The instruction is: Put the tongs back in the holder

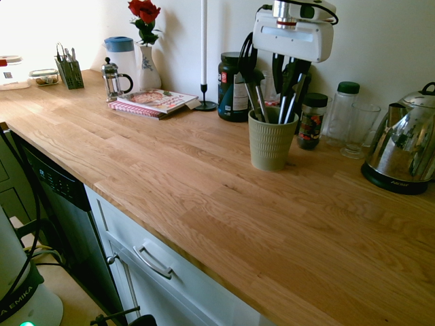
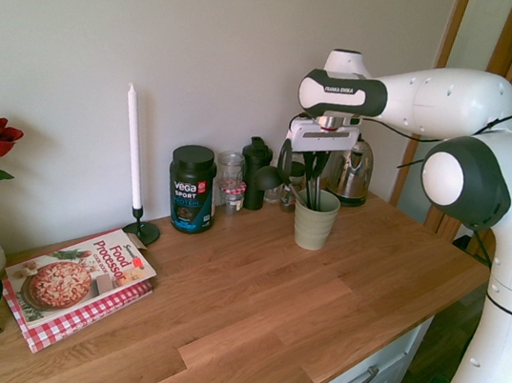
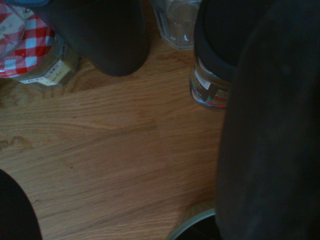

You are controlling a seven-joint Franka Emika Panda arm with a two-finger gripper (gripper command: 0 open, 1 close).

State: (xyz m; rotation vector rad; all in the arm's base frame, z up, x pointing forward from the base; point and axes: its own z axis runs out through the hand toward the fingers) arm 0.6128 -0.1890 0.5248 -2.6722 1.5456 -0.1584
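In the first exterior view, the tongs are seen standing in the holder, with the gripper right above. The gripper is slightly open.

In the second exterior view, the holder is seen under the gripper.

In the wrist view, dark blurry shapes are seen over the countertop.

The tongs are judged stiff, light and slippery; the black top end is best held.

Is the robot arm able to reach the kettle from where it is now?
Probably yes. The gripper hangs right over the holder, and the kettle stands close beside it; only a glass and bottle stand between.
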